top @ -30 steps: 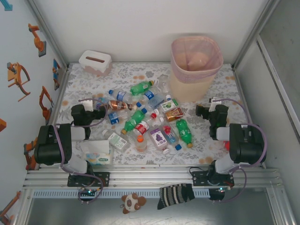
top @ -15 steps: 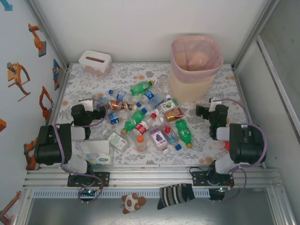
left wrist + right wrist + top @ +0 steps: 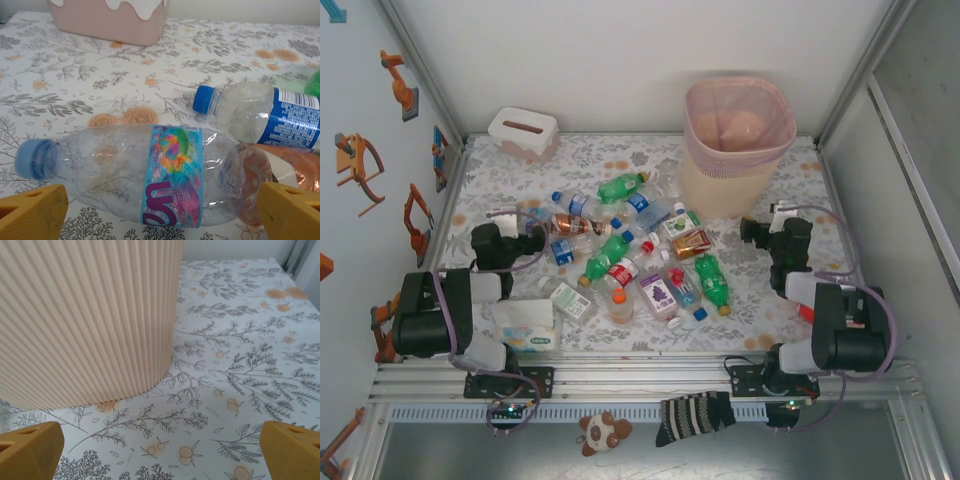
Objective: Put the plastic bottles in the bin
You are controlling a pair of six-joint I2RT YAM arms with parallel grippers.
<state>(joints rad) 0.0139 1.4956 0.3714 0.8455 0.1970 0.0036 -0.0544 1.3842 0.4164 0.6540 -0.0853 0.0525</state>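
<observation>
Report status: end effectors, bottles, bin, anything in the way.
Left end effector open, above and short of clear bottle with blue cap, not gripping. Right end effector open, empty, facing bin wall. Other bottles lying loose on table. Nothing blocking.

Light: bright, even and diffuse, from above; no hard glare.
Shadows: soft and faint, close under the bin (image 3: 85, 315) ahead and left of the right gripper (image 3: 160, 440).
Clear bottle (image 3: 150, 170) ahead of the fingers of the left gripper (image 3: 157, 205): sharp, with a mild sheen.
Pink box (image 3: 107, 20) beyond it: slightly soft.
Top view: soft throughout.
</observation>
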